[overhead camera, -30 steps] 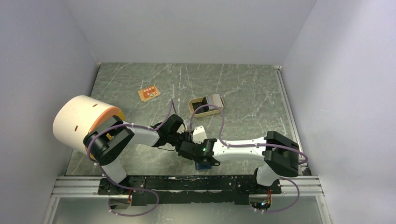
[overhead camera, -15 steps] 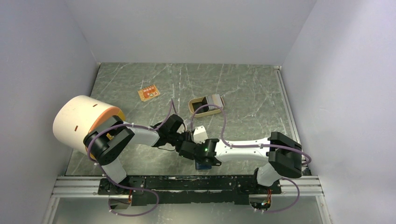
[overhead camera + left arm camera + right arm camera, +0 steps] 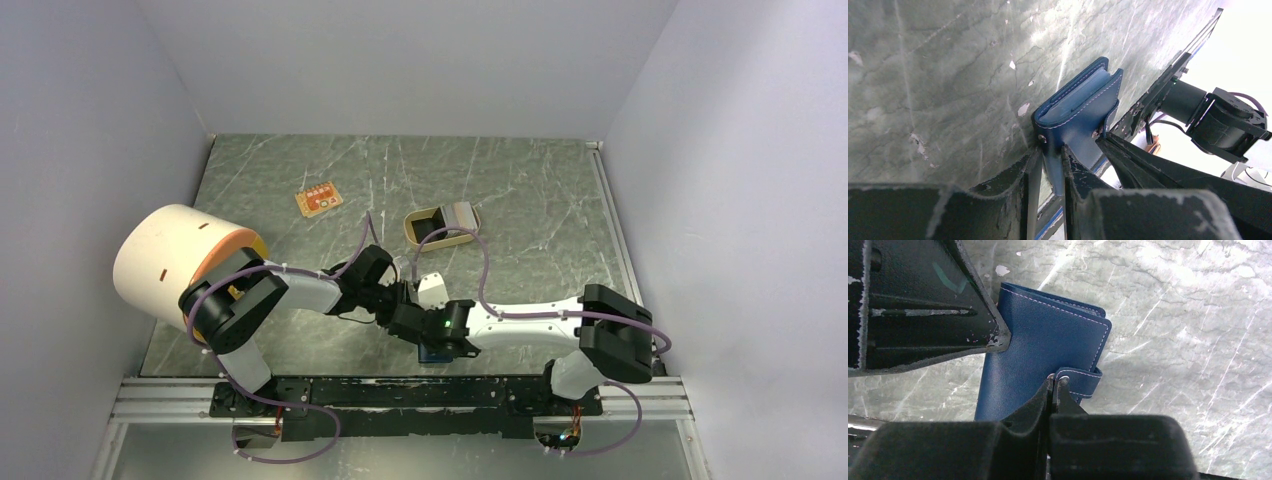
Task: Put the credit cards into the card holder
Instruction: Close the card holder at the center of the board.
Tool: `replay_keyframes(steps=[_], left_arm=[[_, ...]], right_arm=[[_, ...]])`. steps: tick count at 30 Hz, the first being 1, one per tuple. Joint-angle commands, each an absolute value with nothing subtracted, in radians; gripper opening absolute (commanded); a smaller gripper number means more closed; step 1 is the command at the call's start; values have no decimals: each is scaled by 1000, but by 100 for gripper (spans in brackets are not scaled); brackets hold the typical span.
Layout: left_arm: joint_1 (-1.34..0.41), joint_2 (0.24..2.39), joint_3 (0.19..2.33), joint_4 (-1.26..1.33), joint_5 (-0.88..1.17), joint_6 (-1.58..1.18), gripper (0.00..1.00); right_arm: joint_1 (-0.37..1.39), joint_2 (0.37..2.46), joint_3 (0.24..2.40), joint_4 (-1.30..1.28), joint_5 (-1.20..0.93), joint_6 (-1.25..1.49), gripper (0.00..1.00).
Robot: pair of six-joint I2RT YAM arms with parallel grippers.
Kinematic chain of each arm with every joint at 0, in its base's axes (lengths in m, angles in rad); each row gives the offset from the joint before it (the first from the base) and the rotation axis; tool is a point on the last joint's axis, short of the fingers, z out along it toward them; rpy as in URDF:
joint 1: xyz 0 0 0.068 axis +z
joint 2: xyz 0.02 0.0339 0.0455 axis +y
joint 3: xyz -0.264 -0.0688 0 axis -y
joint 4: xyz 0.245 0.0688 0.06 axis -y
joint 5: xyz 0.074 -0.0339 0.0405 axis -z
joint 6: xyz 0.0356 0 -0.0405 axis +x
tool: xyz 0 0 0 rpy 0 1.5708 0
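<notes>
Right elbow (image 3: 615, 335) farther right (also nearer)

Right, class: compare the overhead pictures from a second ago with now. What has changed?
The right arm eased slightly toward the near right, its elbow drawing back and its cable shifting with it. Nothing was taken hold of or let go: both arms' jaws still clamp the card holder. The left arm, tray, orange board and cylinder stayed put.

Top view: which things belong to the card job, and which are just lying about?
Job: card holder, gripped by left gripper and right gripper; credit cards, seemingly in the tan tray.
Lying about: orange board; white-and-orange drum.
</notes>
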State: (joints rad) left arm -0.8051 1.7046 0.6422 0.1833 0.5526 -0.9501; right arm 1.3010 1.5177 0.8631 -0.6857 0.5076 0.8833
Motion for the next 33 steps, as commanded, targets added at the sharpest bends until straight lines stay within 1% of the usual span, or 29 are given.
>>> replay_keyframes(steps=[1,18,33], left_arm=[[-813,1723,655,172,557,-934,26],[-813,1731,652,190,563,-942,25],[-813,1726,647,190,560,-942,25]], right_arm=[[1295,1496,834,-610,460,876,0],[1283,1449,834,-584,439,867,0],[1241,1442,764,-518,370,853,0]])
